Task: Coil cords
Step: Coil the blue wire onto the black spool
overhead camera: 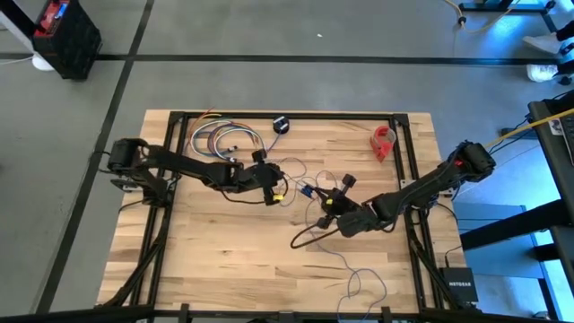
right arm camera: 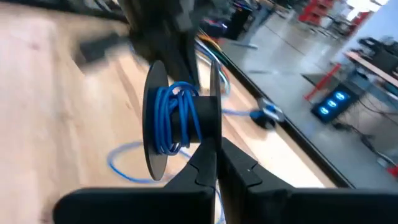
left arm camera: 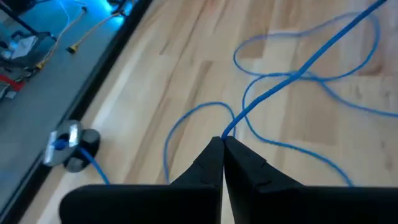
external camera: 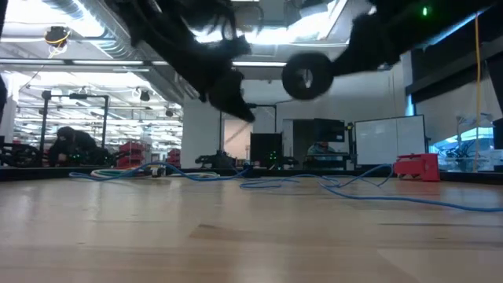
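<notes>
left hand (left arm camera: 222, 142) clenched on the cord (left arm camera: 292, 74) just beside the spool (right arm camera: 177, 121), right hand (right arm camera: 214, 152) clamped on that spool above mid-bench (overhead camera: 224, 260), slack trailing away from both

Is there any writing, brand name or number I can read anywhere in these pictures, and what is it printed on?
"NETGEAR": on the small black box at the table's right near corner, high view.
The monitor beyond the table in the right wrist view shows blue marks, too blurred to read.
Nothing else is legible.
</notes>
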`<state>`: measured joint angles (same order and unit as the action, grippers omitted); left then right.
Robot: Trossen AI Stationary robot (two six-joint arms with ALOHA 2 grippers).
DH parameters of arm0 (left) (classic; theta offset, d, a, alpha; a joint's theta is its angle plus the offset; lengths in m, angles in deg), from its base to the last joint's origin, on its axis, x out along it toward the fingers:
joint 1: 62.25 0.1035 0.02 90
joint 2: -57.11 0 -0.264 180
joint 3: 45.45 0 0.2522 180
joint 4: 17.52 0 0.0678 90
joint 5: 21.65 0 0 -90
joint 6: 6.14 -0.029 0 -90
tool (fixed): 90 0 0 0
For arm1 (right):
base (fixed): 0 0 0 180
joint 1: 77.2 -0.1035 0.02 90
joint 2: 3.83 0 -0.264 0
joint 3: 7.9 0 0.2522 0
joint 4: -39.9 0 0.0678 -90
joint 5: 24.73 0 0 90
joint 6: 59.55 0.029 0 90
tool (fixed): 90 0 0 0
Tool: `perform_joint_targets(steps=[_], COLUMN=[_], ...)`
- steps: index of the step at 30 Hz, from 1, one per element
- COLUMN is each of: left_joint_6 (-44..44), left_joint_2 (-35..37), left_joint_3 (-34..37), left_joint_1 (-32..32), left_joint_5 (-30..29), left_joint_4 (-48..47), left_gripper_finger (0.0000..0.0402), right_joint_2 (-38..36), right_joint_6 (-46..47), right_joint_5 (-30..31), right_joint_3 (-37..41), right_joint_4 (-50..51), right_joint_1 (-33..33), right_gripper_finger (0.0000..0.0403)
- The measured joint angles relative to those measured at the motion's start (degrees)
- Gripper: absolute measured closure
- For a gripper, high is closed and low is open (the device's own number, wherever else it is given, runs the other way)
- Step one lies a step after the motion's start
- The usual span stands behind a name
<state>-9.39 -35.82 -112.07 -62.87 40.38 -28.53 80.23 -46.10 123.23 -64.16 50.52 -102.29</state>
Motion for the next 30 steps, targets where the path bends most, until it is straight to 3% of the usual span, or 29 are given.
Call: perform_joint_targets(steps=[9, 16, 19, 30], left_joint_6=[4.63, 2.56, 2.05, 4.44], left_joint_2=[4.05, 3.68, 3.51, -2.55], left_joint_3=[-0.04, -0.02, 0.04, -0.02], left_joint_1=[-3.22, -4.44, -5.03, -5.12], left_joint_5=[0.43, 12.76, 13.42, 15.01], left_joint_4=[4.98, 7.44, 9.6, 24.07], left_gripper_finger=[0.0401, 0.0401, 0.0401, 0.0401], right_joint_2=[6.42, 9.33, 9.54, 9.54], right_joint_6=[3.23, 5.82, 5.69, -3.36], right_joint_5=[-1.45, 0.43, 0.89, 1.19], right_joint_3=[1.12, 1.14, 1.14, 1.14], right_joint_4=[-2.42, -4.47, -6.11, -17.32], right_joint_1=[4.8, 7.28, 7.26, 7.15], right_gripper_finger=[0.0398, 0.0398, 0.0398, 0.0398])
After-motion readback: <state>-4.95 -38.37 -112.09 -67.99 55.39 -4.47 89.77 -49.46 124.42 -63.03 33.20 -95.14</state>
